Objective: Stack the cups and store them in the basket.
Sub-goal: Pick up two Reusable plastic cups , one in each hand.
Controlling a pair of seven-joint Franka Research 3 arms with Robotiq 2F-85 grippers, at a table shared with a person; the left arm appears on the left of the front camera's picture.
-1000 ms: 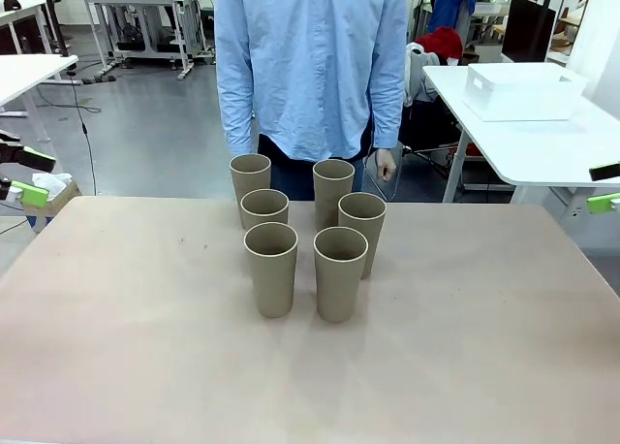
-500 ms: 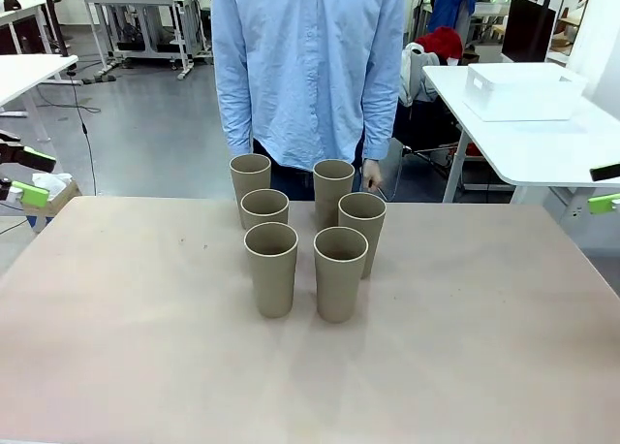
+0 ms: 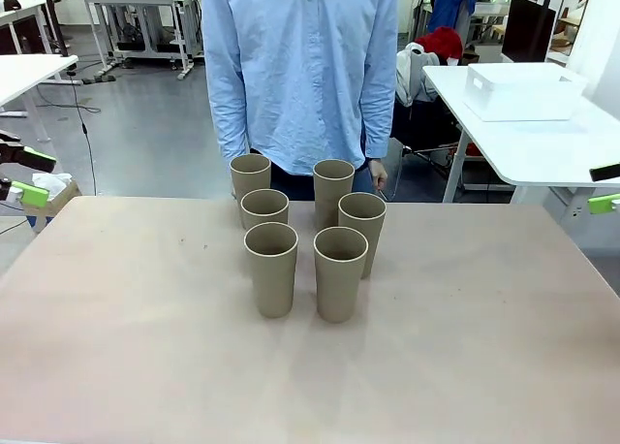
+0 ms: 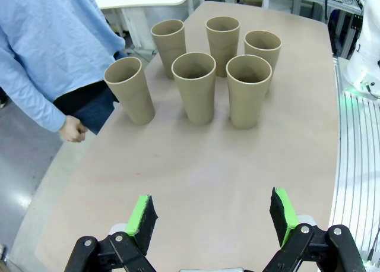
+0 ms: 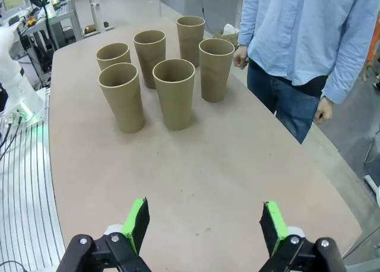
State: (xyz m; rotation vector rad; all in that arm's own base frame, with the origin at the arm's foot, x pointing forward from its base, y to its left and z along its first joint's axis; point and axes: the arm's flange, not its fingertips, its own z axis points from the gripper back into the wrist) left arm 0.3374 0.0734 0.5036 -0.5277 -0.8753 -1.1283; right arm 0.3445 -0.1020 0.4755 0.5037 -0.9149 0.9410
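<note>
Person [image 3: 300, 66] at the far edge is standing further toward my left side than a second ago. The hand [image 3: 378, 175], which was hanging out clear of the group, is now sitting lower and closer in, just behind the back right cup. The six cups [image 3: 305, 236] are not shifting at all and are keeping the same spots on the desk [image 3: 145, 347]. I am reading this as the person settling in, perhaps getting ready to take part. No stacking is under way yet.

Cups: all six are standing upright, mouths up, in two loose rows of three on the far half of the desk. They are standing close together; I cannot tell whether any are touching. None is sitting inside another. From my left wrist I am looking down into several of them, and they are showing nothing inside.

Basket: a white bin [image 3: 523, 90], which I am taking for the basket, is resting on a neighbouring white desk [image 3: 542, 148] behind and to my right, well apart from the cups. Nothing is rising above its rim, and the part of its inside that I can see is looking bare.

Claws: my left claw [image 4: 212, 215] is hanging spread wide above the desk, gripping nothing. My right claw [image 5: 205, 221] is doing the same from the other side. Both are well apart from the cups.

Judgement: the whole task is lying ahead. The nesting is coming first, and the basket is likely needing to come nearer.
</note>
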